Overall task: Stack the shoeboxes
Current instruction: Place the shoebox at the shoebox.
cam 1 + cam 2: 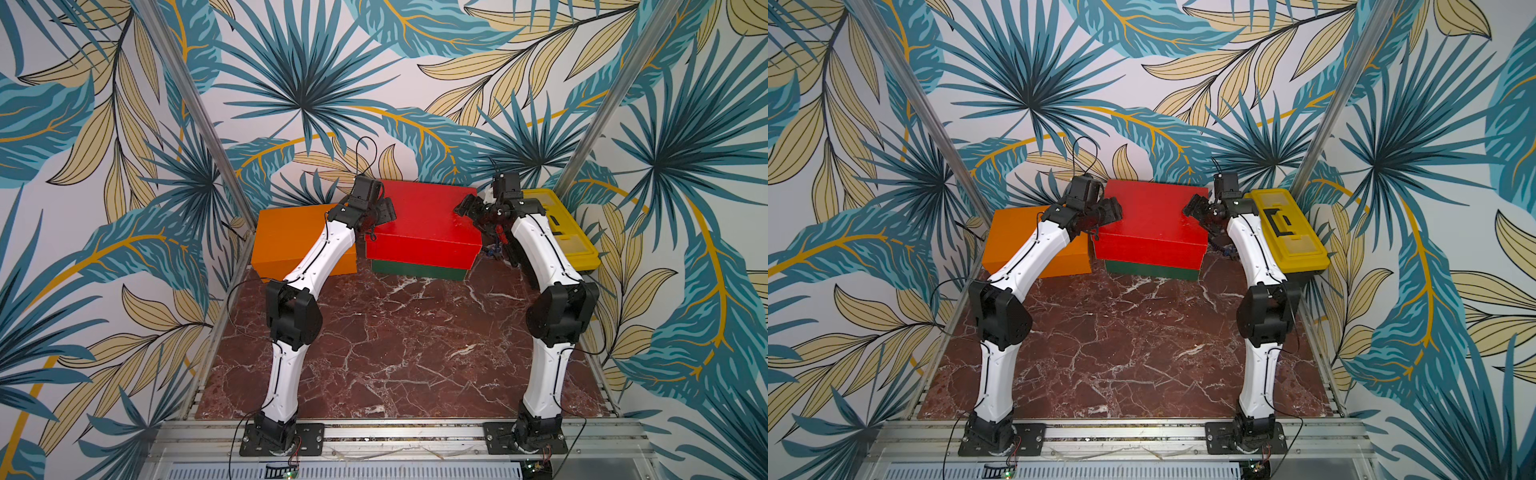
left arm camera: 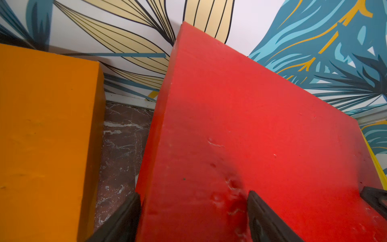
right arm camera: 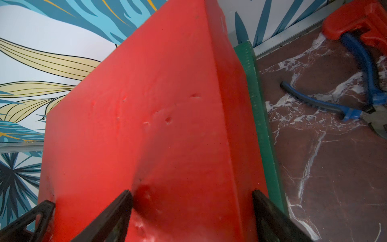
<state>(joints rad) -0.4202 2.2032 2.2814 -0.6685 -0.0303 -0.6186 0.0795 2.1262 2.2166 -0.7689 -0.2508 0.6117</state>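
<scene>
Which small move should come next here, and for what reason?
Probably draw the left end effector and the right end effector back from the red box: it already lies on the green box, and the orange box stands beside them on the table.

Red shoebox (image 1: 419, 224) stacked on dark green shoebox (image 1: 415, 272), slightly askew; orange shoebox (image 1: 286, 239) just beside, on worktop.

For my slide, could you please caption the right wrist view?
Red shoebox resting on green shoebox, edge between open right fingers; pliers alongside.
</scene>
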